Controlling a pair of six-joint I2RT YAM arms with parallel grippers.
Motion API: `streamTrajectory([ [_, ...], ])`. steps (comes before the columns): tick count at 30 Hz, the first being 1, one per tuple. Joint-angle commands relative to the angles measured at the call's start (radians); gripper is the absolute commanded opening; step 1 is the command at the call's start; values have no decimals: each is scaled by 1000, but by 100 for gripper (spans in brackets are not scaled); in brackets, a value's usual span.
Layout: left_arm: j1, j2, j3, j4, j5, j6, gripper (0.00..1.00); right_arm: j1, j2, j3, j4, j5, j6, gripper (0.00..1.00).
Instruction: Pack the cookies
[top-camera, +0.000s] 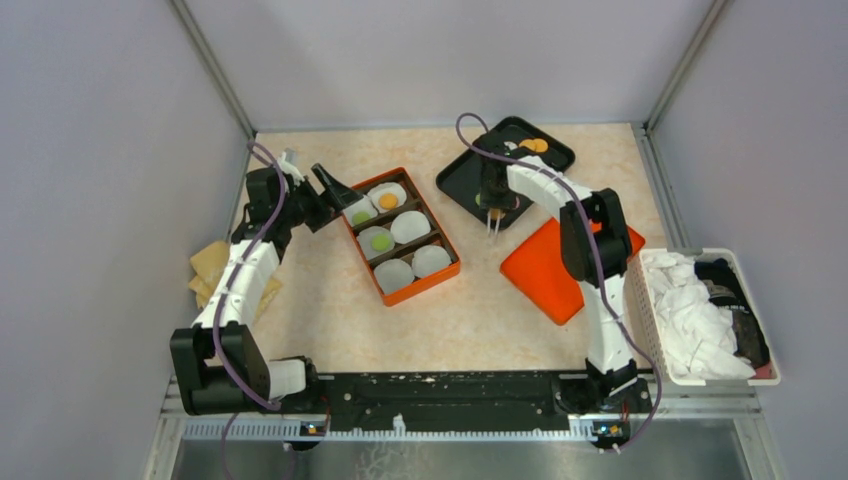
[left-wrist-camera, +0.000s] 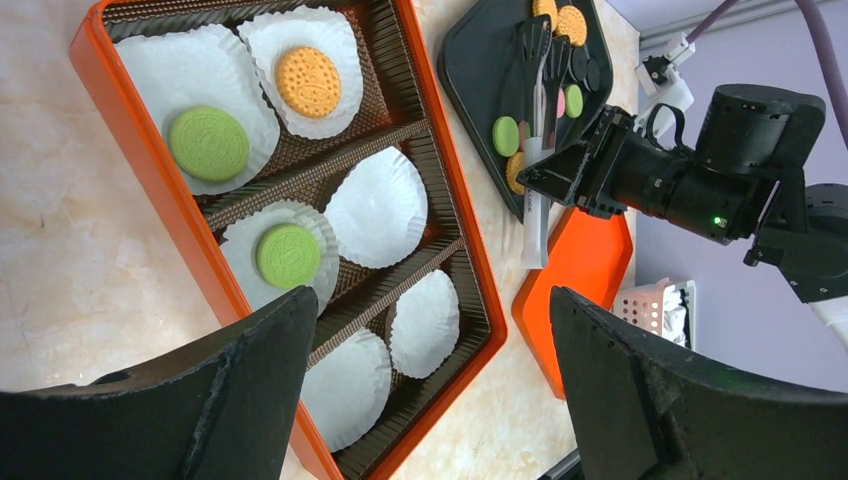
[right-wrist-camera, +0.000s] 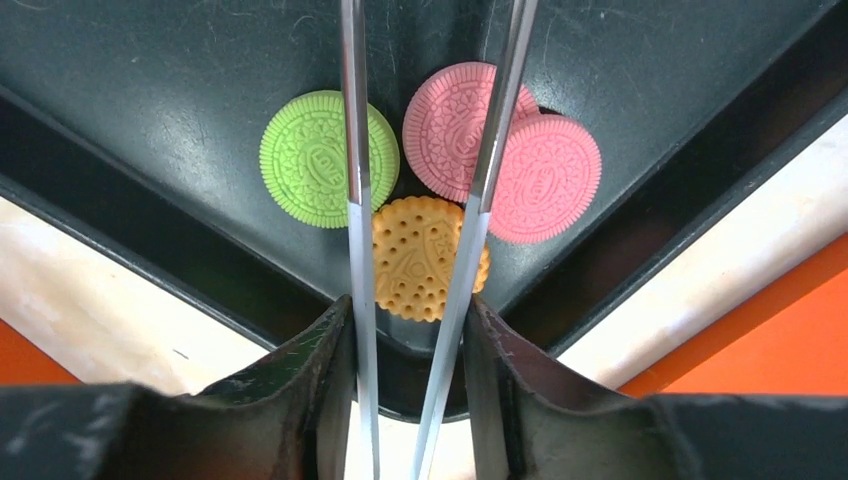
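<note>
**Over the black tray, tongs frame an orange cookie**

On the marbled surface (top-camera: 330, 310), the left arm stretches far from its near-left base. Its tool (left-wrist-camera: 430, 305) is spread wide beside the orange box (left-wrist-camera: 150, 170). The right arm folds at the elbow and reaches left over the black tray (top-camera: 460, 180). Its tool (right-wrist-camera: 408, 310) is clamped on metal tongs (right-wrist-camera: 355, 150) that lie nearly flat.

Three paper cups (left-wrist-camera: 375, 208) in the box hold an orange cookie (left-wrist-camera: 308, 82) and two green cookies (left-wrist-camera: 208, 143). In the tray, the blades pass either side of another orange cookie (right-wrist-camera: 425, 265), with a green one (right-wrist-camera: 310, 160) and two pink ones (right-wrist-camera: 550, 180) just beside it. The embossing on the cookies is too fine to read.
</note>
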Motion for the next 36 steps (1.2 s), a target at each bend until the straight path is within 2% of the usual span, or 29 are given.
streamTrajectory([
  [1,-4,-43,-12,47,18,-4,92,-10,-2,105,-29,36,-12,34],
  [5,-4,-46,-12,47,16,-4,92,-12,-1,188,-66,64,-32,30],
  [9,-4,-46,-10,45,17,-4,92,-13,-16,217,-79,50,-47,18],
  [19,-4,-40,9,42,14,-5,91,21,-223,24,4,-8,-84,2],
  [24,-4,-46,14,35,8,-7,91,79,-350,-67,40,-12,-120,0],
  [36,-4,-42,30,20,-6,-5,91,254,-532,-137,-12,-6,-165,0],
])
